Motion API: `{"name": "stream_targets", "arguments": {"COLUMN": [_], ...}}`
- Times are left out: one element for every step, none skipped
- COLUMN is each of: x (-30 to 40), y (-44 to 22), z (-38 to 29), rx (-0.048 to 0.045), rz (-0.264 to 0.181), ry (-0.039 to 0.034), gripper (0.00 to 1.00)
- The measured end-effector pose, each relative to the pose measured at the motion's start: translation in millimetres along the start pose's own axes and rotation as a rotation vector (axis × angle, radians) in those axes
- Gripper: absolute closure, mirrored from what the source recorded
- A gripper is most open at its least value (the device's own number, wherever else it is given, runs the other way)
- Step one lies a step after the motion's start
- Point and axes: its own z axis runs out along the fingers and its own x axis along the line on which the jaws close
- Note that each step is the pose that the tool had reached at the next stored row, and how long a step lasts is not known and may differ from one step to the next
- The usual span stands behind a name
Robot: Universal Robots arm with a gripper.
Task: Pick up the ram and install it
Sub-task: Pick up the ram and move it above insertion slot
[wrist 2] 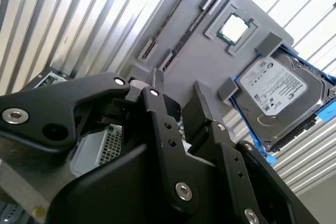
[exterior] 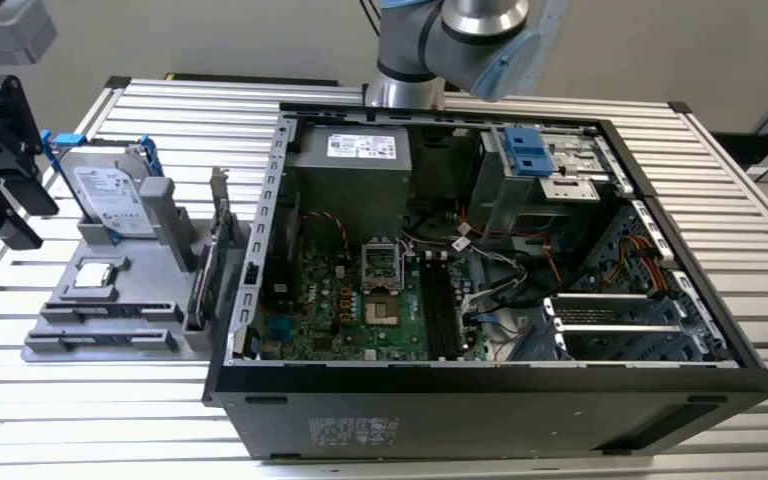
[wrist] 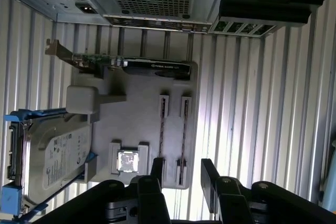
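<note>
The ram [wrist: 184, 135] is a thin dark stick standing on edge in a slot of the grey parts holder [wrist: 142, 124]. In the second wrist view the ram [wrist 2: 186, 38] runs across the same grey holder [wrist 2: 210, 56]. My gripper [wrist: 182, 174] is open with nothing between its black fingers, and it hovers above the holder over one end of the ram without touching it. The second wrist view also has the gripper [wrist 2: 178, 98] open. In the exterior view the gripper [exterior: 24, 175] hangs at the far left, beside the holder [exterior: 131, 300].
On the holder also sit a silver hard drive in a blue frame [exterior: 104, 190], a processor chip [exterior: 97, 275] and an upright expansion card [exterior: 217, 250]. The open computer case [exterior: 491, 390] stands at the exterior view's right, its motherboard [exterior: 357, 300] exposed. Everything rests on a slatted metal table [exterior: 77, 420].
</note>
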Motion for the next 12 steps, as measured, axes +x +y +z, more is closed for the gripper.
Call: {"name": "stream_targets", "arguments": {"x": [0.0, -0.1, -0.1, -0.1, -0.1, -0.2, -0.2, -0.2, -0.2, -0.2, -0.2, -0.3], "y": [-0.1, -0.1, -0.2, -0.2, -0.3, -0.3, -0.3, -0.4, -0.4, -0.4, -0.5, -0.5], "z": [0.8, 1.7, 2.5, 3.4, 4.3, 5.2, 6.1, 6.9, 7.7, 8.5, 9.2, 10.0], "rx": [0.0, 0.0, 0.0001, 0.0, 0.0001, 0.0001, 0.0, 0.0001, 0.0001, 0.0, 0.0001, 0.0001], "rz": [0.0, 0.0, 0.0, 0.0, 0.0, 0.0, 0.0, 0.0, 0.0, 0.0, 0.0, 0.0], "ry": [-0.0001, 0.0, -0.0001, -0.0001, -0.0001, -0.0001, 0.0, -0.0001, -0.0001, 0.0, -0.0001, -0.0001], "gripper": [0.0, 0.0, 0.0, 0.0, 0.0, 0.0, 0.0, 0.0, 0.0, 0.0, 0.0, 0.0]}}
